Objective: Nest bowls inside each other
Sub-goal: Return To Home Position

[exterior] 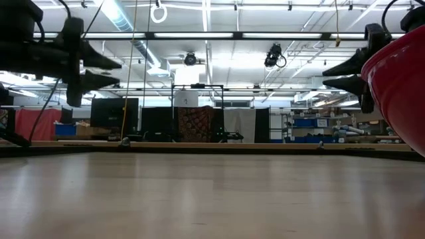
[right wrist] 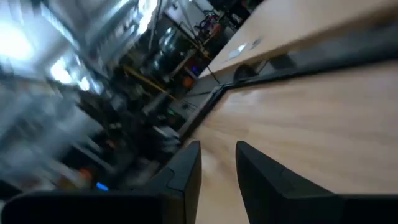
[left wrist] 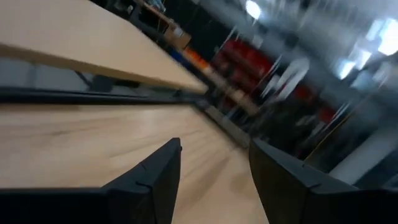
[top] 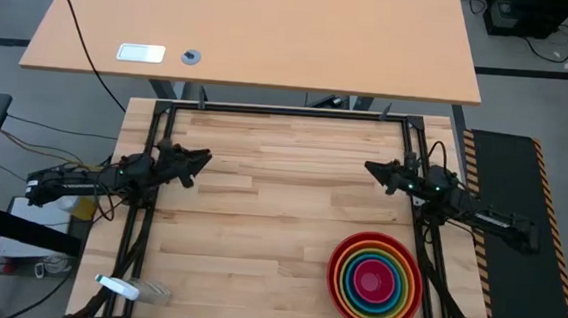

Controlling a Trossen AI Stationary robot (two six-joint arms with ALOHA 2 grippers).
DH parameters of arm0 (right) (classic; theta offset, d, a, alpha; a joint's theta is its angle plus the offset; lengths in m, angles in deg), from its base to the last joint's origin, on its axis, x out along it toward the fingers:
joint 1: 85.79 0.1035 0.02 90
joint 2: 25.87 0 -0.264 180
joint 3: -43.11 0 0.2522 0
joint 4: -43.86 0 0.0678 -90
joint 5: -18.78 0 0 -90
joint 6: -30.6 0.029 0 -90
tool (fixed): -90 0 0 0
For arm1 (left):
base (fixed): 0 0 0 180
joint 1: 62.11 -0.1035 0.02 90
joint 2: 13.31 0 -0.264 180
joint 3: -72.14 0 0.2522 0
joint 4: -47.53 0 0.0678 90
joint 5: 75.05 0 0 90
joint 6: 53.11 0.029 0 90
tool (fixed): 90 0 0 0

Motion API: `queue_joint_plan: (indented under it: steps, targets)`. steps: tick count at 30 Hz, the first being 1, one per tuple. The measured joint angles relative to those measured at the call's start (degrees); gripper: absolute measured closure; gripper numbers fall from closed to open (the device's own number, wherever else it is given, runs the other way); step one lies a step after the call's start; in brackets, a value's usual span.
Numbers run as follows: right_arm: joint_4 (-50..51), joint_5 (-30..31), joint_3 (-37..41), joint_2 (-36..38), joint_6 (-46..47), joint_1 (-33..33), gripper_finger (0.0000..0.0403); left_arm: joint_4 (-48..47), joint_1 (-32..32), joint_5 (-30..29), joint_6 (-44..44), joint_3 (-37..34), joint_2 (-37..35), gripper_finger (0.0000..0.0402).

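The bowls (top: 374,281) stand nested as one stack on the table near its near right corner: red outermost, then orange, yellow-green and blue, with magenta-pink in the middle. In the low view only the red bowl's wall (exterior: 402,86) shows, at the right. My left gripper (top: 204,160) hovers at the table's left side, pointing level toward the right, open and empty (left wrist: 214,168). My right gripper (top: 369,168) hovers at the right side, pointing level toward the left, open and empty (right wrist: 217,162), some way beyond the far side of the bowls.
A black frame (top: 287,111) runs around the wooden table top. A white tool (top: 120,288) lies at the near left corner. Behind the far edge stands a second table (top: 272,38) with a white device (top: 141,54). Bare wood lies between the two grippers.
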Motion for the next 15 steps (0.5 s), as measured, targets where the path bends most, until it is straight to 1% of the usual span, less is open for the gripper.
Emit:
queue_joint_plan:
  steps: [4, 6, 8, 15]
  targets:
    - [0.13, -1.17, -0.02, -0.52, -18.3, 0.0, 0.0294, -4.55, 0.0, 0.06, 12.22, 0.0, 0.02, 0.021]
    - [-0.05, -1.22, 0.0, -0.47, -23.36, 0.0, 0.0294, -4.58, 0.0, 0.09, 15.72, -0.02, 0.02, 0.021]
    - [-0.03, -1.22, 0.0, -0.47, -25.3, 0.0, 0.0294, -4.58, 0.0, 0.08, 17.19, -0.02, 0.02, 0.021]
    - [-0.01, -1.24, 0.0, -0.47, -25.31, 0.0, 0.0295, -4.6, 0.0, 0.09, 17.19, -0.02, 0.02, 0.021]
